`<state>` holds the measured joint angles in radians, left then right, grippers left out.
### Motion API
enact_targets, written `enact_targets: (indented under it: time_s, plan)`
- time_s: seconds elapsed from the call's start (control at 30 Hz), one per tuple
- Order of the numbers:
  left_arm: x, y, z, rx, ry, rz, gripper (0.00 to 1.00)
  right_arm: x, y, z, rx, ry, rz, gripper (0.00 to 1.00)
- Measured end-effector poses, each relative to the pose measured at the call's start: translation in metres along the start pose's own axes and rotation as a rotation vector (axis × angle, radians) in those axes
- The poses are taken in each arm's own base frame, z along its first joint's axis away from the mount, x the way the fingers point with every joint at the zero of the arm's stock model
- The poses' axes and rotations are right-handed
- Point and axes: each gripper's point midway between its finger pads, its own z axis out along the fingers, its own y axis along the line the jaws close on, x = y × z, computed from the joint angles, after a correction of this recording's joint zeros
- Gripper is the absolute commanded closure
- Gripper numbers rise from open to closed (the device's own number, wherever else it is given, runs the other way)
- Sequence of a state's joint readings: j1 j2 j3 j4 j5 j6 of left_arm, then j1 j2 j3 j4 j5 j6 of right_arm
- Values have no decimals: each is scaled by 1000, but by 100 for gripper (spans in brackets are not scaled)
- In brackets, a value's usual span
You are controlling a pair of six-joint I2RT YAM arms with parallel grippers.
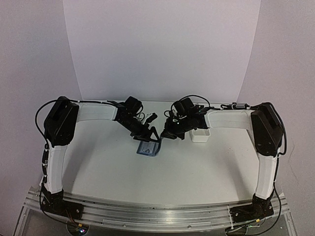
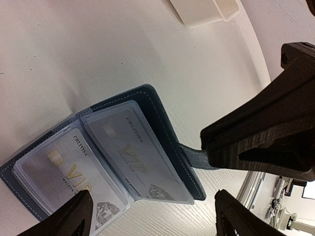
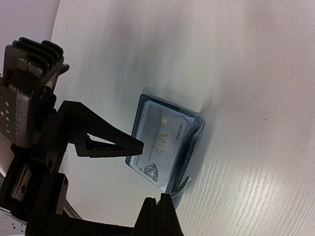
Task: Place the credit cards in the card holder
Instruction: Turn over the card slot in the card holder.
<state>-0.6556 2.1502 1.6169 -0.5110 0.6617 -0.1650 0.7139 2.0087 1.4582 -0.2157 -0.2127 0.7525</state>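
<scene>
White surface [image 1: 108, 167] with a plain white backdrop [image 1: 162, 49] curving up behind it, that's pretty much the whole setup. Both arms are bolted at the near edge and both reach in toward the middle, so the left arm [image 1: 96, 112] and the right arm [image 1: 231, 119] almost meet at the wrists.

Next biggest thing is a long white tray [image 1: 200, 136] sitting under the right arm's forearm, a bit to the right of where the action is.

The card holder [image 1: 147, 148] lies on the surface near the middle, just beside the tray's left side but not touching it. It's blue, and it's open with the inside facing up. The left hand [image 2: 153, 196] hangs right over it with its fingers spread wide, one on each side of the holder, gripping nothing.

The right hand [image 3: 158, 201] is closed tight, fingers pressed together, and its tips sit right at the holder's edge. From the left wrist view the strap runs straight into those tips, so it looks pinched. The cover on that side seems lifted a little off the surface.

Inside the holder there are clear sleeves with two credit cards, one [image 2: 135, 155] in the sleeve nearer the right hand and one [image 2: 69, 174] in the other. Both have gold VIP lettering and a small chip.

Smallest bit: the clasp tab [image 2: 193, 156], a thin blue strap sticking out of the holder's edge into the right hand's fingertips.
</scene>
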Motion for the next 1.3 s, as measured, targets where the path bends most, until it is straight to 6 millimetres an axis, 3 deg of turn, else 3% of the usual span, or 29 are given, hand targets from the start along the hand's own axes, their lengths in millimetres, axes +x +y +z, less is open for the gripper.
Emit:
enact_targets:
  time_s: [0.1, 0.27, 0.6, 1.3]
  plan:
    - [1, 3, 1, -10, 0, 2, 26, -1, 1, -1, -1, -4, -3, 100]
    - [9, 8, 8, -13, 16, -8, 19, -1, 1, -1, -2, -5, -5, 100]
    - [18, 10, 16, -32, 39, -12, 23, -1, 1, -1, -3, -7, -7, 100]
    - [25, 36, 1, -88, 67, -39, 15, -1, 2, -1, -4, -7, -14, 100]
